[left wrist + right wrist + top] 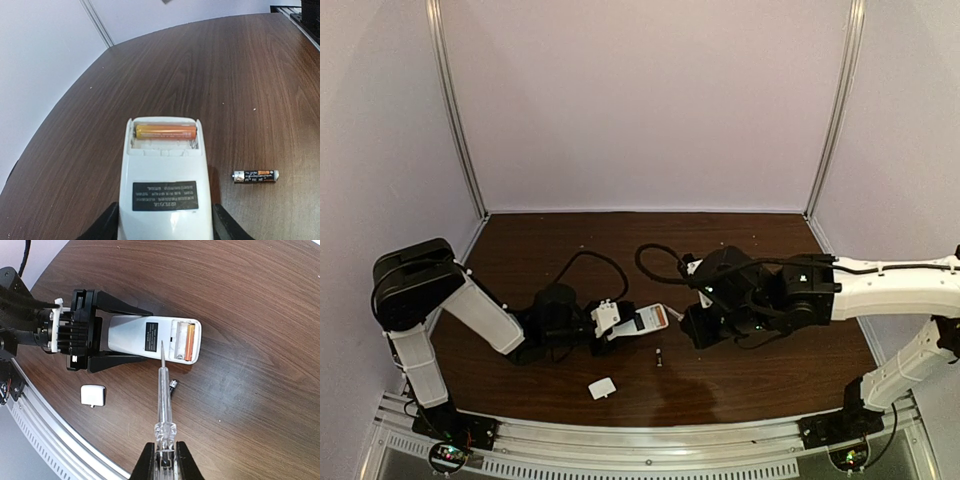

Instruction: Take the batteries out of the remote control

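The white remote control [165, 165] lies back-up on the table, my left gripper [165, 231] shut on its sides. Its end compartment is uncovered and holds one orange battery [165, 132]. A second, dark battery [255, 176] lies loose on the wood to the remote's right. My right gripper [164, 462] is shut on the clear handle of a screwdriver [164, 405]. The screwdriver's metal tip hangs over the remote [130, 335], beside the compartment with the orange battery [190, 341]. The handle half hides the loose battery [174, 385].
A small white squarish cover [93, 394] lies on the table near the front rail [45, 435]. From above, the cover [602, 388] sits in front of the left gripper [630, 325], with black cables looping behind both wrists.
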{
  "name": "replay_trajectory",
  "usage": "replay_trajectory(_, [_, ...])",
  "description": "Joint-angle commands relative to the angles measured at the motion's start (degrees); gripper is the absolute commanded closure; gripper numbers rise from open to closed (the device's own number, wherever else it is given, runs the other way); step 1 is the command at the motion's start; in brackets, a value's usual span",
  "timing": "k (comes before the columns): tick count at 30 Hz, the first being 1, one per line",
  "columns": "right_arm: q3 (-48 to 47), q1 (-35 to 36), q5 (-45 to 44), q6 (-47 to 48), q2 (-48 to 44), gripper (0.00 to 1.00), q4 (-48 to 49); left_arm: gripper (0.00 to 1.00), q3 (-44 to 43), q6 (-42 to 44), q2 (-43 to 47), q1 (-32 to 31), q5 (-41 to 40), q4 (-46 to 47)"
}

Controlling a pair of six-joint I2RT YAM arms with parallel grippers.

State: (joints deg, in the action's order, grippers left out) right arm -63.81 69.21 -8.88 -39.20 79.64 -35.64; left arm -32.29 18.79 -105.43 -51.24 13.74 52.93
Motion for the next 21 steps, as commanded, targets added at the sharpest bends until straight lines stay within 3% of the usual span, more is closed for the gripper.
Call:
replay_trajectory(1, [-3.5,0.7,-2.9,-1.6,2.1,1.0,-8.1,1.0,-1.0,2.1,0.6,-1.4,-3.1,1.0])
replay_trajectory(10, [-9.6,0.8,-4.0,-4.0,6.2,1.0,-16.0,1.0,-1.7,3.9,1.4,-2.3,-2.5,-2.5])
replay_trajectory(21, [-17.8,0.4,2.6,-4.8,11.5,1.0,-24.9,1.0,-1.2,4.5,2.0,-3.6,-3.9,-2.3])
